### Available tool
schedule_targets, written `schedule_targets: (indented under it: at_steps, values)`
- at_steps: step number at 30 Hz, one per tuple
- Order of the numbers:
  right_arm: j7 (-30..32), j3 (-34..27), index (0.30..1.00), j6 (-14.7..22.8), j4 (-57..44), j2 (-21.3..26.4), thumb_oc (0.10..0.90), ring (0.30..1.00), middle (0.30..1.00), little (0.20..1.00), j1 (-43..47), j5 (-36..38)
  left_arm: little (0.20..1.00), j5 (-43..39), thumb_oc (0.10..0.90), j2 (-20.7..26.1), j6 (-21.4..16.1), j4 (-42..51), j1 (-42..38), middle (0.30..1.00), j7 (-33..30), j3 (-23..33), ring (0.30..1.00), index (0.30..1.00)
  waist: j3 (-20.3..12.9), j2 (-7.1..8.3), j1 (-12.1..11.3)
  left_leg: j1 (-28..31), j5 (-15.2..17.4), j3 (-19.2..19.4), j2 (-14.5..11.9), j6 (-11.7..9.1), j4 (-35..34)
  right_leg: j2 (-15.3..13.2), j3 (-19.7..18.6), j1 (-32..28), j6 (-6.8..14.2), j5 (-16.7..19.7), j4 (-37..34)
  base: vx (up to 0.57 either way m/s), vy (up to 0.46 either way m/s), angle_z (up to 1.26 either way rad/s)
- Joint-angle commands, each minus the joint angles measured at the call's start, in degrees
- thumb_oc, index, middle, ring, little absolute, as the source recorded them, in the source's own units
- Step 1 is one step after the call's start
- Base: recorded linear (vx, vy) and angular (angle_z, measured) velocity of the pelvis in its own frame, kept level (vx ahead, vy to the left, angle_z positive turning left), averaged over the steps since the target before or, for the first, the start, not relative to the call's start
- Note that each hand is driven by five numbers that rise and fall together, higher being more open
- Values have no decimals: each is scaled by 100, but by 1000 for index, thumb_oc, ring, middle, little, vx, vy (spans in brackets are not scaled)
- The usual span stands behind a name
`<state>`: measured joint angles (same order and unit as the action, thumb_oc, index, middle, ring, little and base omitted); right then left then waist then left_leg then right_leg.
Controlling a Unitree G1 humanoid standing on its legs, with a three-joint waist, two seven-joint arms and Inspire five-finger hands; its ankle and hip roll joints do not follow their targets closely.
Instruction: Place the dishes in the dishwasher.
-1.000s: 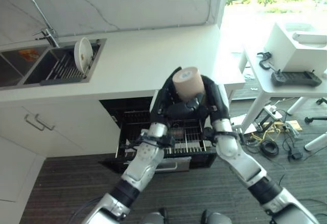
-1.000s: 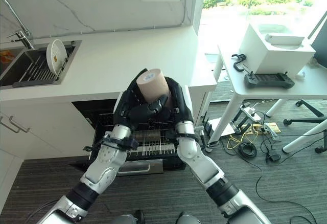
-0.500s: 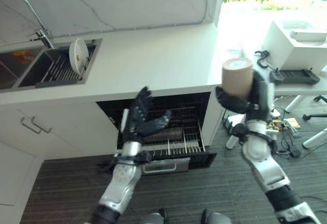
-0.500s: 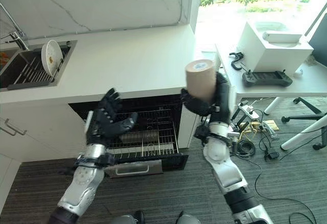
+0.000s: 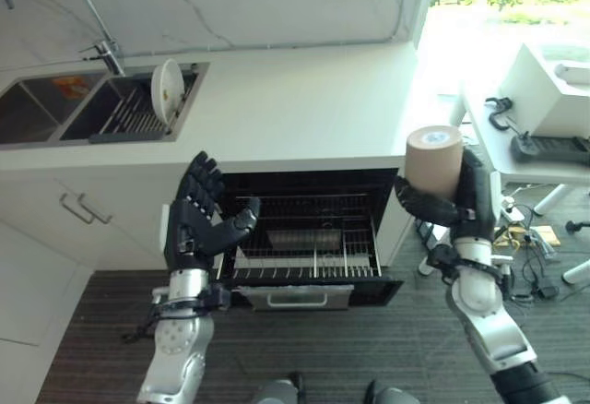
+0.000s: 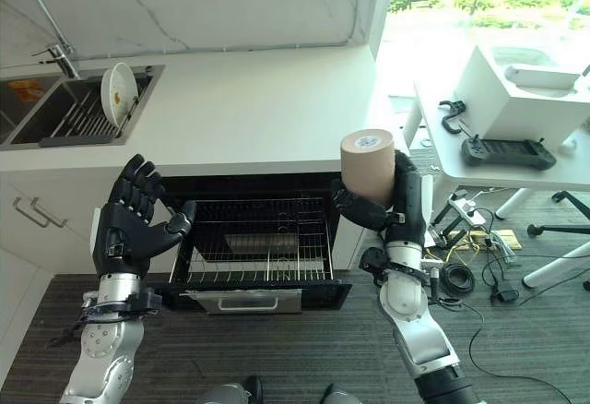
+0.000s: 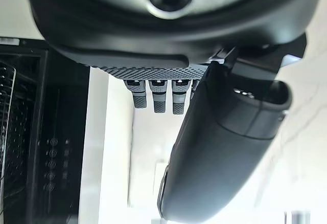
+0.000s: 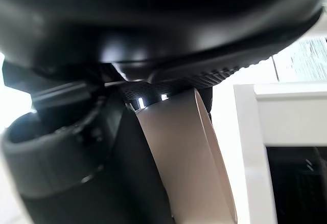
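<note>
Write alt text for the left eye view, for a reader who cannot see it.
The right hand holds a tan cup upside down, beside the open dishwasher, whose rack is pulled out under a white counter. The left hand is raised open and empty in front of the dishwasher's left side. A white plate stands in the sink rack.

A kitchen: white counter (image 5: 304, 100), sink (image 5: 55, 113) with tap (image 5: 92, 17), open dishwasher (image 5: 304, 247), perhaps a lab mock-up.

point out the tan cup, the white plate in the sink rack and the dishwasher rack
tan cup (image 6: 367, 161), right eye view, on its side wall above the right hand (image 6: 398, 206)
white plate (image 6: 118, 94), right eye view, on its face
dishwasher rack (image 5: 309, 255), left eye view, on the wire grid of the pulled-out rack
</note>
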<state>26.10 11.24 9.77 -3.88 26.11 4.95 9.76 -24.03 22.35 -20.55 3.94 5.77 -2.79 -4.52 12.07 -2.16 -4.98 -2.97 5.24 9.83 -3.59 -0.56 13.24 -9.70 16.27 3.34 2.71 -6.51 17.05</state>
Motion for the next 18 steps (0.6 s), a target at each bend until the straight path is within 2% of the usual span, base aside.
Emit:
schedule_targets:
  at_steps: [1,3,4,5,6,10,13,18]
  values:
    - [-340,-21,300,408,-100,100,400,300,300,300,510,203,900,468,800,481,260,60,-252,900,1171,-324,900,900,-531,53,17,-32,670,10,0,26,394,7,36,-207,279,-437,14,71,63,3]
    - [-351,-3,300,492,154,206,400,300,300,300,509,-124,900,776,800,699,226,-254,-240,900,1387,-392,900,900,-523,11,12,-14,683,13,-9,12,394,-9,59,-236,299,-459,14,91,68,3]
    - [-387,100,300,511,484,348,400,300,300,300,669,-322,900,1591,800,994,115,-551,-313,900,1727,-518,900,900,-497,-48,-17,-71,634,-16,-5,24,394,-13,69,-208,289,-439,14,141,100,5]
    - [-473,121,300,510,689,472,400,300,300,300,762,-280,900,2158,800,1345,191,-636,-331,900,2062,-635,900,900,-475,-88,-48,-107,619,-41,3,8,394,-16,101,-206,305,-433,14,167,111,5]
    - [-503,120,300,523,804,624,400,300,300,300,845,-306,900,2295,800,1713,229,-585,-343,900,2348,-666,900,900,-447,-125,-77,-158,600,-70,9,8,394,-24,147,-201,319,-426,14,155,77,12]
    - [-555,136,300,485,1007,930,400,300,300,300,1145,-234,900,2342,800,2298,423,-321,-458,900,2715,-806,900,900,-303,-209,-129,-268,561,-143,32,7,394,-29,240,-184,317,-426,14,50,47,13]
    - [-662,215,300,323,1235,1108,400,300,300,300,1693,-96,900,2397,800,2586,515,-247,-755,900,2714,-971,900,900,-101,-318,-167,-496,456,-239,74,19,394,8,307,-41,266,-378,14,-113,98,8]
    - [-880,381,300,213,1869,1329,400,300,300,300,2787,-128,900,2678,800,2867,287,-543,-1628,900,2050,-1375,900,900,583,-637,-172,-818,190,-500,166,37,394,116,331,178,135,-246,14,-154,80,22]
